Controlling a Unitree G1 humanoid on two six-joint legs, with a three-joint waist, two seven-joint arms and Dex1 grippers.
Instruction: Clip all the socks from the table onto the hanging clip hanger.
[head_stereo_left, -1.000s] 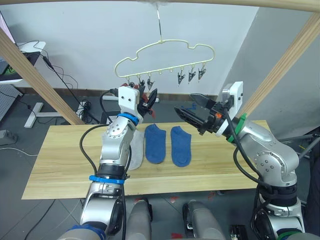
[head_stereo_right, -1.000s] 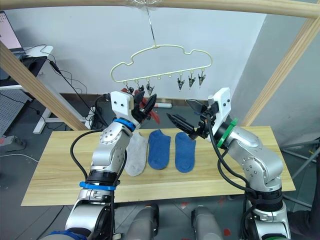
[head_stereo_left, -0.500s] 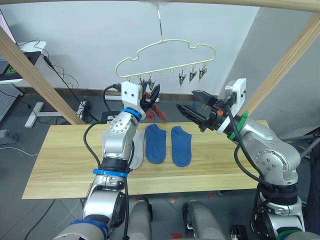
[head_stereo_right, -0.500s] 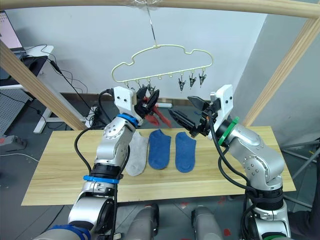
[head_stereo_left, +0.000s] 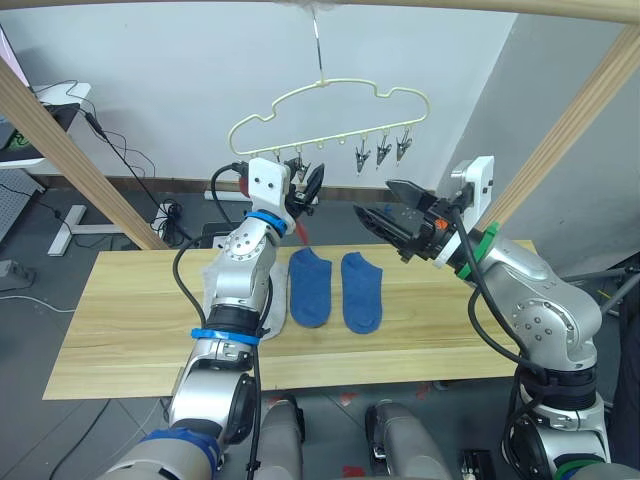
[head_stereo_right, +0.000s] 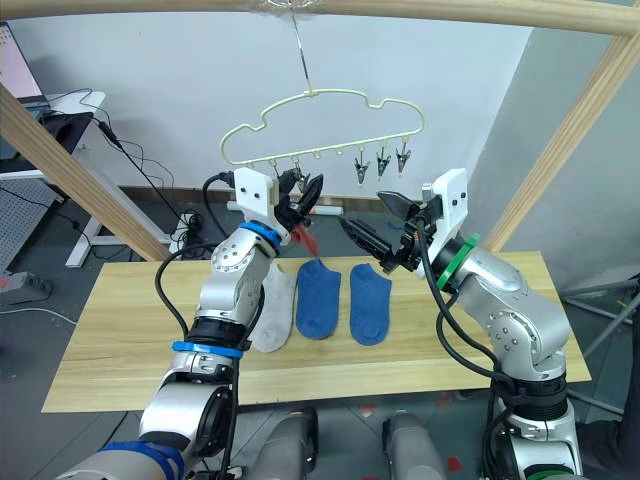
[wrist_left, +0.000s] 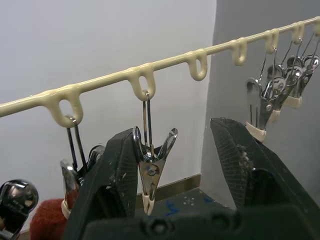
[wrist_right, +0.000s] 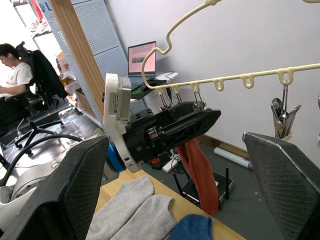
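The pale-yellow clip hanger (head_stereo_left: 330, 95) hangs from the top pole, above the table (head_stereo_left: 130, 320). My left gripper (head_stereo_left: 308, 185) is raised to its left clips. In the left wrist view its fingers (wrist_left: 120, 165) stand apart on either side of one metal clip (wrist_left: 149, 172). A rust red sock (head_stereo_left: 300, 228) dangles just below, apparently held by the neighbouring clip. My right gripper (head_stereo_left: 375, 198) is open in the air beside it, holding nothing. Two blue socks (head_stereo_left: 310, 285) (head_stereo_left: 362, 290) and grey socks (wrist_right: 135, 200) lie on the table, partly hidden behind the left arm.
Thick wooden poles (head_stereo_left: 60, 140) (head_stereo_left: 570, 130) slant down on both sides of the table. Three more clips (head_stereo_left: 382, 150) hang at the hanger's right end. A white desk (head_stereo_left: 45, 100) stands far left, and a person (wrist_right: 17, 75) sits beyond it.
My left gripper has stayed at the clip row. The red sock, earlier bunched at its fingers and then swinging right, now hangs straight down. The right arm has barely moved.
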